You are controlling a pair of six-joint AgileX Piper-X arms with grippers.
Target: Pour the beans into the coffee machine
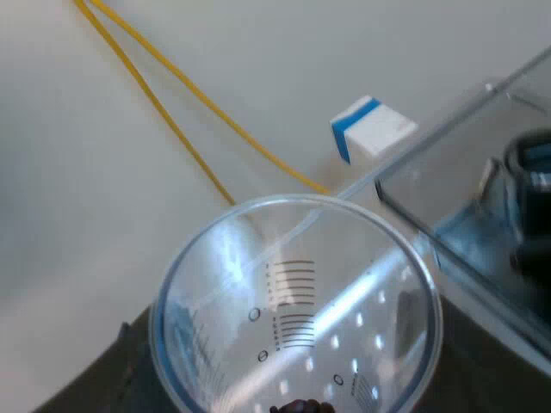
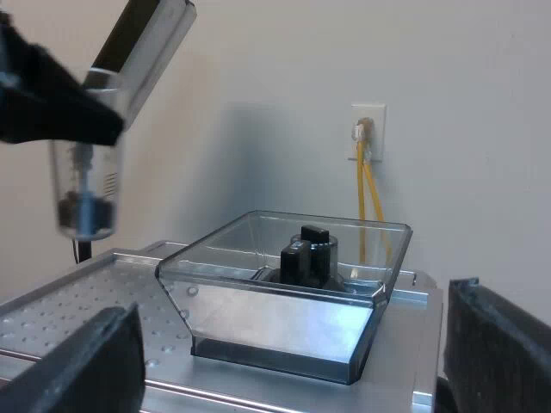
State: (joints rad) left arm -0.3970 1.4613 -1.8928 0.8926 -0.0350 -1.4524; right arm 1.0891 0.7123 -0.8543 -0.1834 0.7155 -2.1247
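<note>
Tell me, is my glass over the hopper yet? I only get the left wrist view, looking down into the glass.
Observer: Not yet. The left gripper holds the measuring glass upright above the machine's holed metal top, beside the bean hopper.
Operator: Are there many beans in it?
Observer: Just a small dark heap of beans at its bottom.
Operator: What's my other gripper doing?
Observer: The right gripper is open, holding nothing, facing the hopper.

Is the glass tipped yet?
Upright. The glass hangs vertical at the left pincer, beans at its bottom, beside the hopper.
</note>
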